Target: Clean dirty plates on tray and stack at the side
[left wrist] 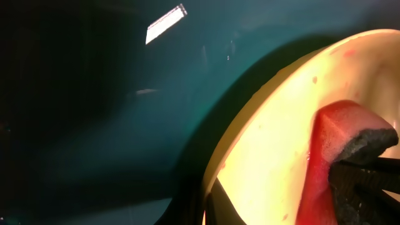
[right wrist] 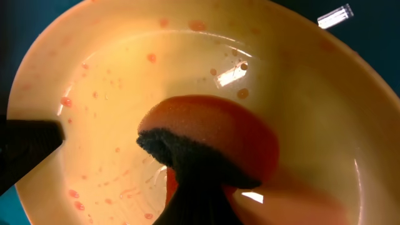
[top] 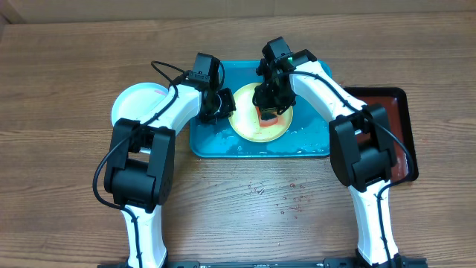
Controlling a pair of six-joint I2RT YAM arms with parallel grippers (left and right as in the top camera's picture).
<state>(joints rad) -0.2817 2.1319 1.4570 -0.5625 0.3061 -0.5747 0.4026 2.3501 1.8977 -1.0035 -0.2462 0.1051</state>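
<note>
A pale yellow-green plate [top: 248, 128] lies on the turquoise tray [top: 214, 143], wet with red sauce drops [right wrist: 112, 81]. My left gripper [top: 221, 106] is shut on the plate's left rim [left wrist: 212, 201], and its finger shows in the right wrist view [right wrist: 25, 145]. My right gripper [top: 269, 103] is shut on a red sponge with a dark scouring side [right wrist: 212, 125] and presses it onto the plate's middle [top: 268, 117]. The sponge also shows in the left wrist view [left wrist: 331, 144]. A pale blue-white plate [top: 134, 104] lies on the table left of the tray. A third plate is not in view.
A dark red, black-rimmed tray [top: 394, 112] lies right of the turquoise tray, partly under my right arm. Water pools on the turquoise tray's front part [top: 260, 147]. Small red spatters [top: 291, 198] dot the wooden table in front of the tray.
</note>
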